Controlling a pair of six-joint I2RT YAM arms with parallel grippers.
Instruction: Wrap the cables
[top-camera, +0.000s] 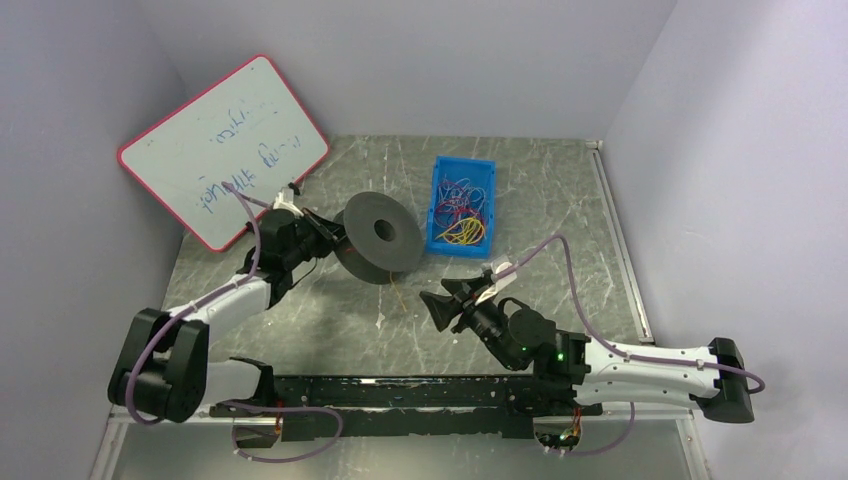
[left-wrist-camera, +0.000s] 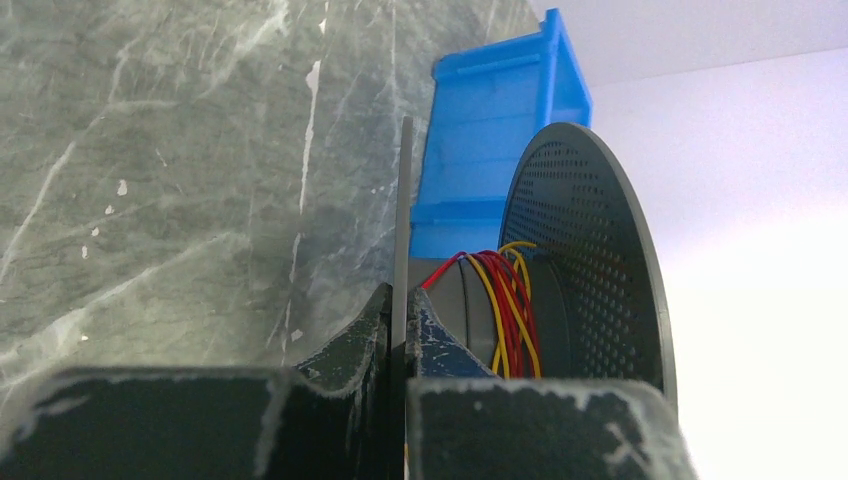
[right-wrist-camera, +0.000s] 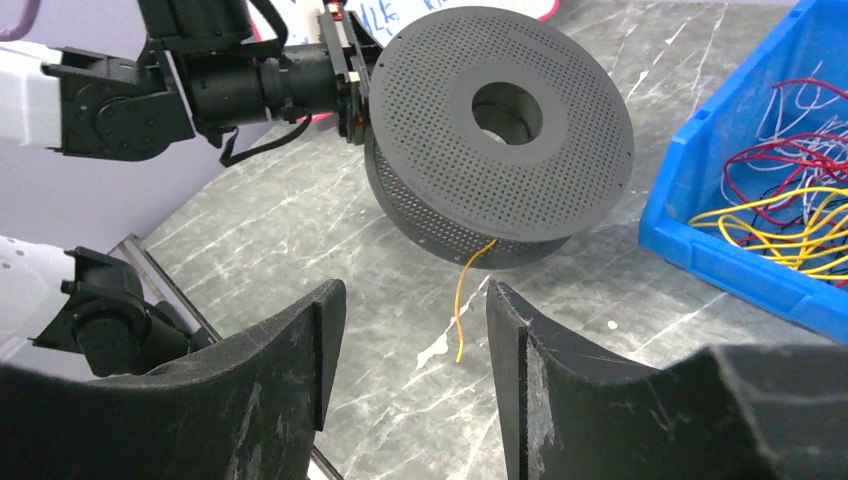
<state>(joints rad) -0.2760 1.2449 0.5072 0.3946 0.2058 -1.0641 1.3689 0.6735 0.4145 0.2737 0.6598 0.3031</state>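
A grey perforated spool (top-camera: 378, 236) is held tilted over the table; it also shows in the right wrist view (right-wrist-camera: 500, 130). My left gripper (top-camera: 328, 232) is shut on the spool's near flange (left-wrist-camera: 402, 250), with the fingers either side of the thin rim. Red and yellow cables (left-wrist-camera: 510, 310) are wound round the spool's core. A loose yellow cable end (right-wrist-camera: 465, 300) hangs from the spool towards the table. My right gripper (right-wrist-camera: 410, 330) is open and empty, just short of that hanging end (top-camera: 397, 295). More loose cables (top-camera: 460, 215) lie in the blue bin (top-camera: 437, 243).
A whiteboard (top-camera: 225, 150) with a red frame leans against the left wall behind the left arm. The blue bin (right-wrist-camera: 720, 250) stands right of the spool. A black rail (top-camera: 400, 400) runs along the near table edge.
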